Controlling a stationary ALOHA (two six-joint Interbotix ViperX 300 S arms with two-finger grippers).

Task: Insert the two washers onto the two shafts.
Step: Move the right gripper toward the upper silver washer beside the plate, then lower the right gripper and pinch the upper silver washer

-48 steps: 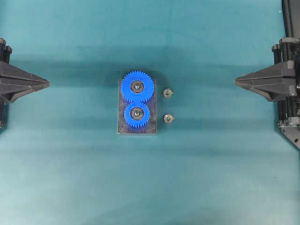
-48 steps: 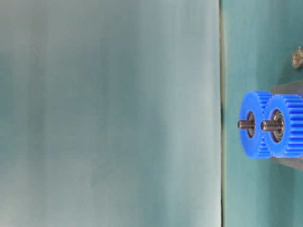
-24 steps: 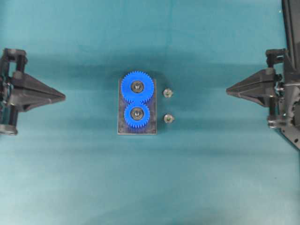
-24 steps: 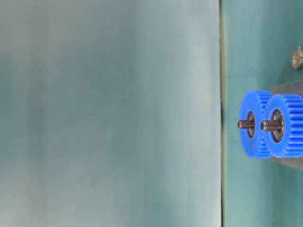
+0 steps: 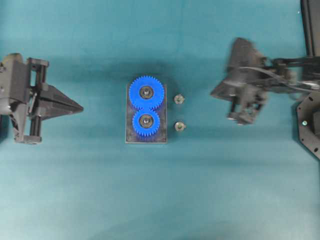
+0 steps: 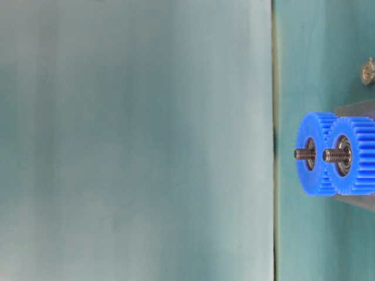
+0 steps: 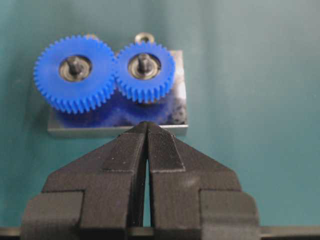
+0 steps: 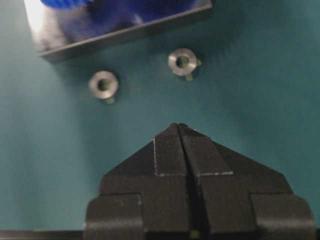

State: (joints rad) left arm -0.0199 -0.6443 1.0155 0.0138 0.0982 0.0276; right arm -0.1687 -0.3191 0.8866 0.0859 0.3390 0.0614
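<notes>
1. A metal base plate (image 5: 146, 137) sits mid-table on the teal cloth (image 5: 160, 200) and carries two meshed blue gears: the larger gear (image 5: 146, 92) at the far end in the overhead view and the smaller gear (image 5: 146, 121) at the near end.
2. A threaded shaft (image 6: 302, 154) sticks out of each gear's hub, and both shafts are bare at the tip.
3. Two washers lie flat on the cloth just beside the plate's right edge — the upper washer (image 5: 179, 99) level with the larger gear, the lower washer (image 5: 179, 126) level with the smaller one. They are apart from each other and touch neither plate nor gripper.
4. The left gripper (image 7: 147, 131) points at the plate from the left, its fingers pressed together on nothing.
5. The right gripper (image 8: 179, 131) — motion-blurred in the overhead view — hangs near the washers, its fingers also closed and empty.
</notes>
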